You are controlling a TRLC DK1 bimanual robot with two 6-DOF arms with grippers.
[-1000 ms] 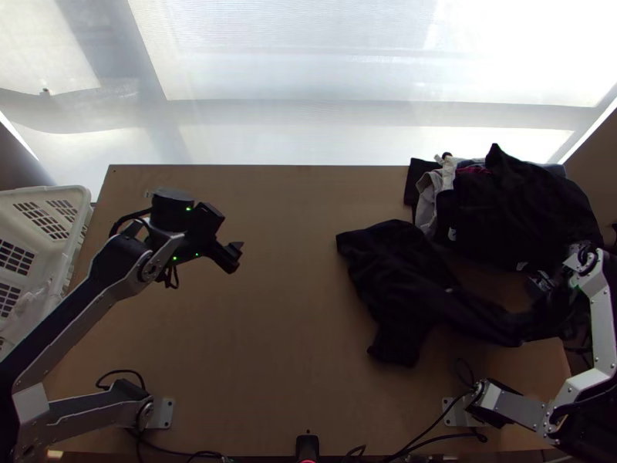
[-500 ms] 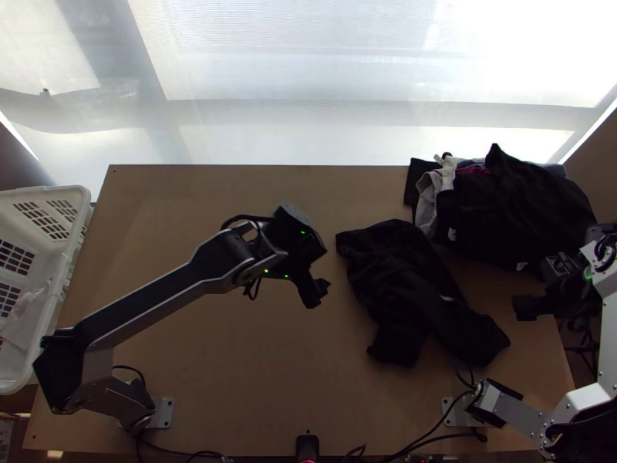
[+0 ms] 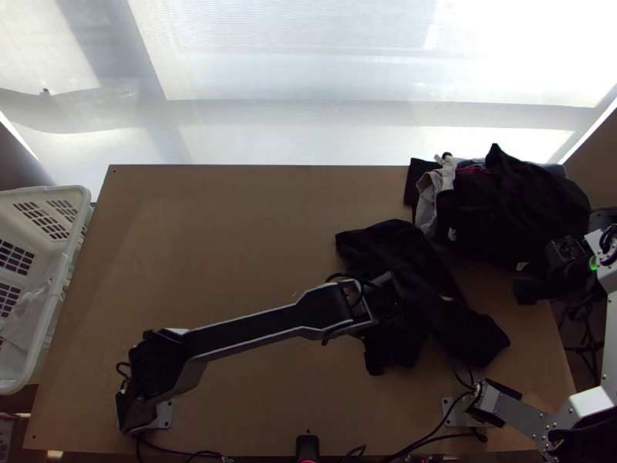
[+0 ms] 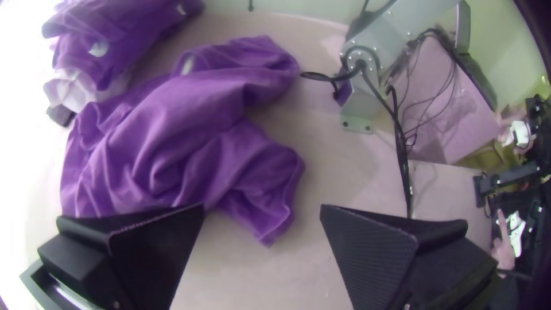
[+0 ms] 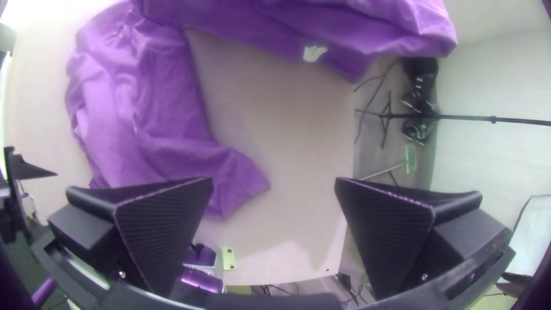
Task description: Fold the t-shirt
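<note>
Hand left (image 3: 376, 361): wide open, near t-shirt (image 3: 472, 336) | hand right (image 3: 527, 292): wide open

T-shirt (image 3: 413, 251): black, small pale mark on the surface. State: bunched and wrinkled, unfolded. Position: flat-lying, right of centre in the top view, one end extending toward lower right.
</note>
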